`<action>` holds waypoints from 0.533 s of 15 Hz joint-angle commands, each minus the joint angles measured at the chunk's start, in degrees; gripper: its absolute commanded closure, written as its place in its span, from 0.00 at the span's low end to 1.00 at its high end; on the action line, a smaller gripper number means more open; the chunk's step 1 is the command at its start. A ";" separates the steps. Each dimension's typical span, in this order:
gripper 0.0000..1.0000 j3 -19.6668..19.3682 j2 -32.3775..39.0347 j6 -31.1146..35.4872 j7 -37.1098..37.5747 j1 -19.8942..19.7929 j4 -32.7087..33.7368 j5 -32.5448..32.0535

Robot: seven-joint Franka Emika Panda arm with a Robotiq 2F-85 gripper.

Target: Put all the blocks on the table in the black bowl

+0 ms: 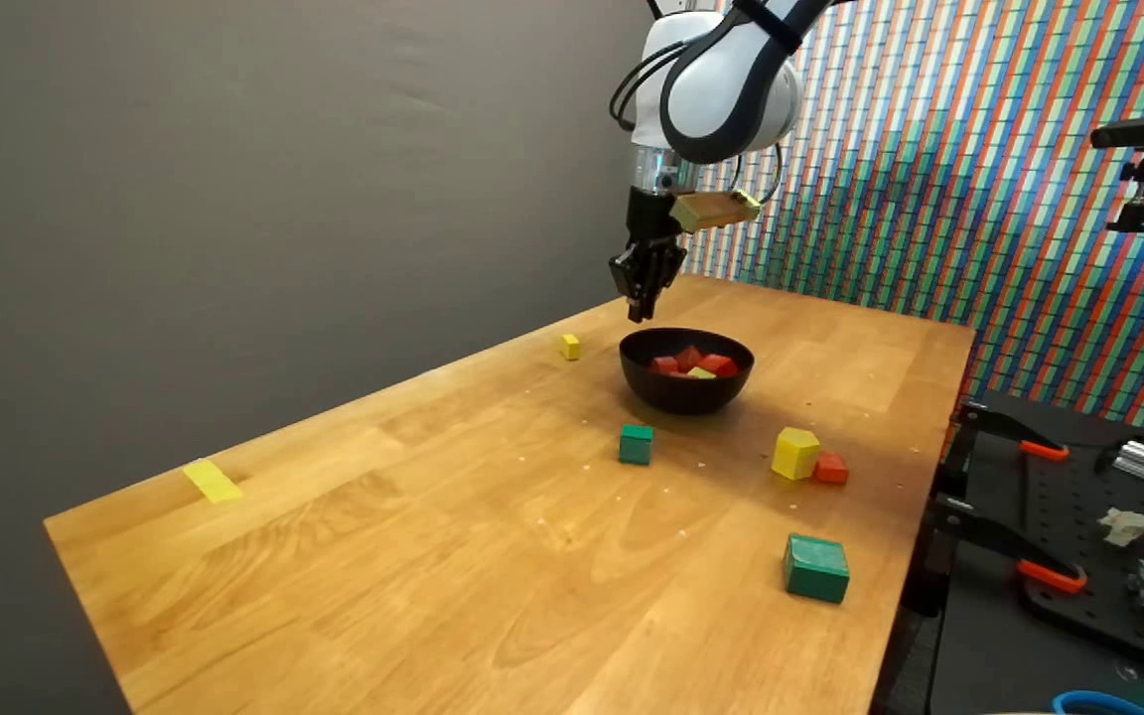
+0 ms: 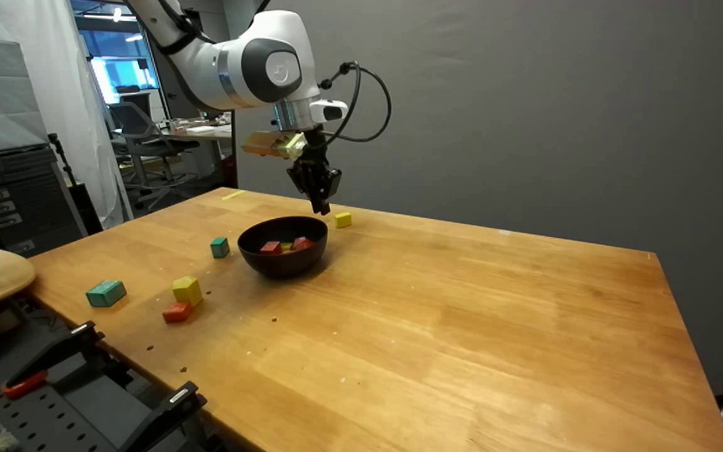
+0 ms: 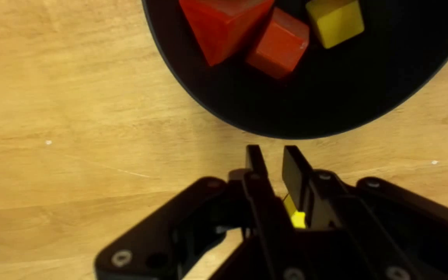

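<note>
A thin gap can be seen between the tips of the pincer point(image 3: 273, 153), and nothing is gripped. In the wrist view, the black bowl point(image 3: 309, 97) is found at about twelve o'clock from the tips, with red blocks point(image 3: 280, 44) and a yellow cube point(image 3: 338, 25) set inside it.

Five blocks are yet to be put in from the table point(image 1: 413, 556). As seen from the bowl in an exterior view, the small yellow block point(image 1: 570, 347) is found between nine and ten o'clock, the small green block point(image 1: 636, 445) at seven, the big yellow block point(image 1: 795, 454) at four with a red block point(image 1: 831, 469) just beside it, and the big green block point(image 1: 816, 569) at five.

The small yellow block is probably meant to be picked up next, as it is near the pincer. The tips should be spread wider than the block, then brought down slowly on two flat sides. The bowl should not be bumped, or it could be pushed. Once squeezed softly, the block should be lifted straight up and let go low over the bowl's middle.

No words can be read. A round mark point(image 2: 281, 68) on the arm point(image 2: 236, 69) is too blurry to be made out.
</note>
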 commanded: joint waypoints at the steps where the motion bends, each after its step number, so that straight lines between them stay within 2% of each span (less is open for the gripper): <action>1: 0.69 0.89 -0.70 0.12 0.40 -1.07 -0.66 -0.50; 3: 0.66 0.97 -1.07 0.60 0.54 -1.11 -1.31 -0.40; 4: 0.42 1.02 -1.07 0.67 0.59 -1.10 -1.41 -0.37; 5: 0.42 2.52 -0.63 -0.77 -0.75 -2.01 -0.55 1.54; 6: 0.40 0.88 1.43 -1.11 1.90 -0.40 1.53 -0.77; 8: 0.27 1.42 6.02 -0.80 1.75 -0.86 6.64 -0.03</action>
